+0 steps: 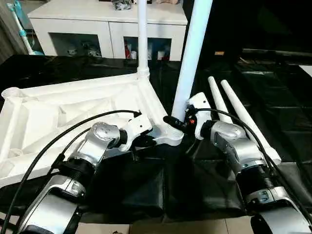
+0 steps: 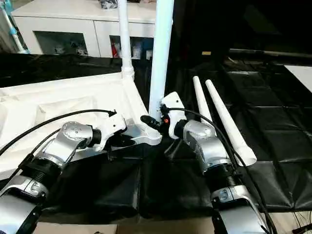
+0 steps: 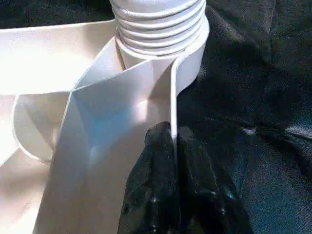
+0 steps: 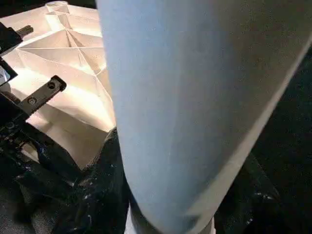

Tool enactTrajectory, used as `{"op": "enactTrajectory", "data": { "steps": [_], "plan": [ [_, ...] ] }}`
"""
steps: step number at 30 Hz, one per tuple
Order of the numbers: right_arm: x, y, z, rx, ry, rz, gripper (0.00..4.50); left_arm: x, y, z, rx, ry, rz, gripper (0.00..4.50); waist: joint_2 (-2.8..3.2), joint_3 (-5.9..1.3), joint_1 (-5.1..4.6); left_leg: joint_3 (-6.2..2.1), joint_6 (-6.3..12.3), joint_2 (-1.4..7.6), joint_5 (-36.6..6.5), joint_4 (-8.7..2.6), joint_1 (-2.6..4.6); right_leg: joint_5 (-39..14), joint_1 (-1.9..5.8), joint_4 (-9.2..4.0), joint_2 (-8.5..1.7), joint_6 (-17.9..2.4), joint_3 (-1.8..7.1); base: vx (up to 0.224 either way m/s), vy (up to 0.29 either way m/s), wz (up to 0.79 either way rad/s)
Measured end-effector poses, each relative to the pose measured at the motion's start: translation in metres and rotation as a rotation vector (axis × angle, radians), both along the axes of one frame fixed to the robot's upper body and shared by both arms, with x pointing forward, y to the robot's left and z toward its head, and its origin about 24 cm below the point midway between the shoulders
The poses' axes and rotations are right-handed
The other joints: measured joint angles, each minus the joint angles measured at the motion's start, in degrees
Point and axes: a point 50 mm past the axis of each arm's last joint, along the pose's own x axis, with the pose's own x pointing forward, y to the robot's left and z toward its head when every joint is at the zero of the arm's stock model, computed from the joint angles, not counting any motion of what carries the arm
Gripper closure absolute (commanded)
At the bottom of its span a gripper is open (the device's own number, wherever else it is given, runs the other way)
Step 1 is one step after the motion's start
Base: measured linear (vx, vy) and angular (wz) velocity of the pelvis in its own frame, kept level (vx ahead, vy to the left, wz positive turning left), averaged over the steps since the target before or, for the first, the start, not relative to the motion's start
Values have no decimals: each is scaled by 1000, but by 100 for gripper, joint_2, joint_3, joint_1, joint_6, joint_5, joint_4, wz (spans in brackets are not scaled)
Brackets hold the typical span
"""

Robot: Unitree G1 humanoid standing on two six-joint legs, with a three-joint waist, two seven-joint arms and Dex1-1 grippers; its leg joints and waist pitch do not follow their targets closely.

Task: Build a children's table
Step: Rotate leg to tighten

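Right gripper: jaws half spread and clasped on either side of the near tall tapered white plastic tube leg, low on it, just above the round corner socket of the upturned white plastic ribbed tabletop. Long axis of that leg near upright, leaning slightly to the gripper's side towards the top; foot directly under the grip, in the socket. Threaded rings showing above the socket mouth in the left wrist view, so probably not seated fully; next move likely a turn or a push down along that upright axis.

Left gripper: black fingers pinched nearly shut on the thin rim wall of the tabletop, just beside the same socket, steadying the corner. Both grippers close together here, well apart only in height; little room between the wrists for a wide twist.

Farther out from the left gripper, along the tabletop's edge: second white tube leg, upright in the far corner socket. Outward of the right gripper: two spare white tapered tube legs lying side by side on the black cloth, nearer the right arm, with open room around. Tabletop's near corner close to the cloth's front edge. White cabinet well beyond.
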Motion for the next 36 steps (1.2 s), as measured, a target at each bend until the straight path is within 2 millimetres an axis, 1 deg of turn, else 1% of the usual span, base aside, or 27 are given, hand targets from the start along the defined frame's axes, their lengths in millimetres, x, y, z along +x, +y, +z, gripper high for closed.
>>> {"op": "enactTrajectory", "data": {
  "steps": [6, 10, 12, 14, 15, 16, 22, 24, 28, 36],
  "plan": [
    [0, 2, -2, 3, -6, -15, 264, 0, 1, -1, -1, 5, 13, 450, 0, -1, -23, 0, 0, 0, 0, -3, 20, -1, 15, -1, 0, 2, 0, 0, 0, 0],
    [3, 9, -4, -2, -7, -81, 264, 3, 1, -3, -4, 12, 55, 450, 1, 0, -86, -1, -1, -1, -1, -1, 50, -4, 41, -6, 0, 6, 1, 0, 0, 0],
    [5, 10, -4, -5, -5, -113, 264, 4, -2, -3, -5, 10, 72, 450, 1, 0, -100, -1, -1, -2, -1, -1, 52, -6, 43, -17, 0, 10, 0, 0, 0, 0],
    [10, 13, -4, -2, 14, -200, 264, 8, -8, -3, -5, 14, 118, 450, 1, 1, -116, -1, 0, -2, -1, -1, 55, -7, 48, -26, 0, 11, 0, 0, 0, 0],
    [13, 16, -3, 1, 24, -241, 264, 10, -15, -4, -9, 19, 137, 450, 1, 1, -121, -1, 0, -3, -1, -3, 56, -7, 50, -36, 0, 11, -1, 0, 0, 0],
    [18, 17, -3, -3, 36, -323, 264, 14, -20, -4, -3, 15, 181, 450, 3, 1, -130, -4, 0, -3, -1, -6, 58, -7, 56, -55, 0, 11, -5, 0, 0, 0],
    [33, 26, -1, 36, 104, -624, 264, 20, -57, -5, -22, 32, 323, 450, 9, 4, -147, -6, 6, -15, -5, -49, 70, -7, 90, -198, 0, 11, -15, 0, 0, 0],
    [35, 27, 0, 39, 101, -675, 264, 21, -60, -5, -24, 34, 349, 450, 3, 1, -146, -6, 8, -23, -6, -49, 60, -6, 97, -200, -3, 10, -4, 0, 0, 0],
    [37, 30, 2, 37, 100, -716, 264, 22, -62, -3, -28, 32, 368, 450, -1, -1, -123, -3, 13, -25, -8, -61, 61, -1, 89, -188, -2, 4, 1, 0, 0, 0],
    [40, 34, 4, 41, 95, -723, 264, 24, -60, -2, -33, 36, 383, 450, -3, -5, -100, -3, 9, -23, -7, -107, 80, 21, 86, -182, 2, 0, -7, 0, 0, 0]
  ]
}}
